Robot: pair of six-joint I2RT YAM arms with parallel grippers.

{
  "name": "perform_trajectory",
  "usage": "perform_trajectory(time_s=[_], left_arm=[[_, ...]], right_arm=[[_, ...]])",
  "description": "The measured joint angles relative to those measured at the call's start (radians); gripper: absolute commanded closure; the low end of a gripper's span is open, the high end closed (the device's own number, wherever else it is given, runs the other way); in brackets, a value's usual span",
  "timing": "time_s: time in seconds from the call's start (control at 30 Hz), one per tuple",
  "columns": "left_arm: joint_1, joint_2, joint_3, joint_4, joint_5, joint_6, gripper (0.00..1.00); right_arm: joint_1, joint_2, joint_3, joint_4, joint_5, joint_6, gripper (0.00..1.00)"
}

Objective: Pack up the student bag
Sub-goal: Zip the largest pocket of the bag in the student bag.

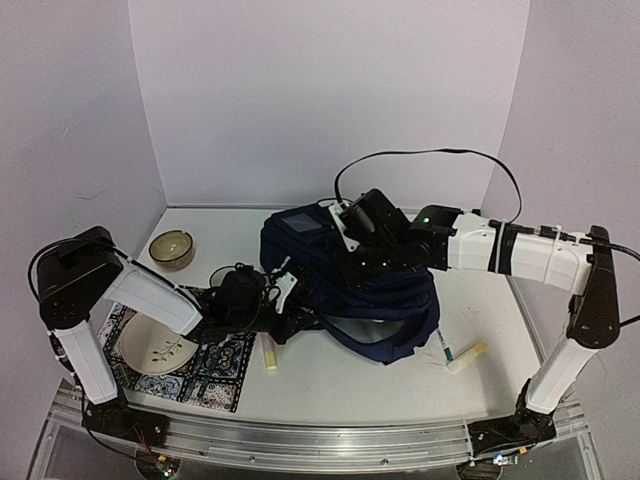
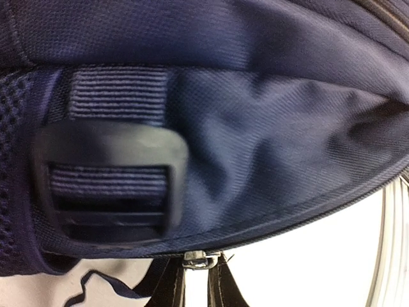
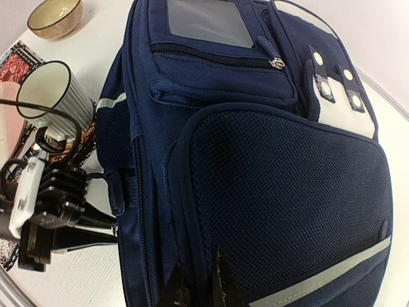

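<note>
Left side: plate point(image 1: 150, 348) on a patterned mat point(image 1: 215, 372), tan bowl point(image 1: 172, 249) behind it. Not touched.

Left gripper point(image 2: 197, 275) is at the near-left edge of the student bag point(image 1: 380, 300). Its fingers are close together, tips on the metal zipper pull point(image 2: 201, 259) just under a black strap buckle point(image 2: 108, 185). Reads as a pinch on the pull, though the contact sits at the very edge of the wrist view. A pale yellow stick point(image 1: 269, 356) lies on the surface point(image 1: 340, 390) just beside the bag's near-left corner.

The bag lies flat mid-surface, front pockets up, the largest thing there. It is slumped, so likely near empty.

Right gripper point(image 3: 199, 274) comes in from the right onto the top of the bag. Its fingers are together, tips on the piped seam beside the mesh pocket. Looks like a pinch of fabric to anchor it.

Right of the bag: a pen point(image 1: 444, 348) and a second pale stick point(image 1: 467, 357), near its corner, apart from it.

Handling judgement:
- Soft woven fabric, light and floppy; it folds and drags rather than lifts as one piece.
- Mesh will stretch, so a poor hold.
- Best holds are the zipper pull, webbing, buckle strap and piped seams.
- The zip likely needs a counter-hold, or the whole bag slides with the pull.
</note>
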Motion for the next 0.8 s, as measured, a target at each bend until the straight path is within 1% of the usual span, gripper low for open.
perform_trajectory(time_s=[0.33, 0.6, 0.8], left_arm=[[-0.166, -0.011, 0.001, 0.0, -0.138, -0.032, 1.0], [-0.212, 0.017, 0.082, -0.011, -0.154, -0.073, 1.0], [-0.229, 0.018, 0.105, -0.054, -0.141, -0.131, 1.0]], right_arm=[[0.014, 0.085, 0.055, -0.029, 0.022, 0.029, 1.0], [0.017, 0.127, 0.11, -0.033, 0.045, 0.072, 1.0], [0.015, 0.13, 0.112, -0.039, 0.055, 0.075, 1.0]])
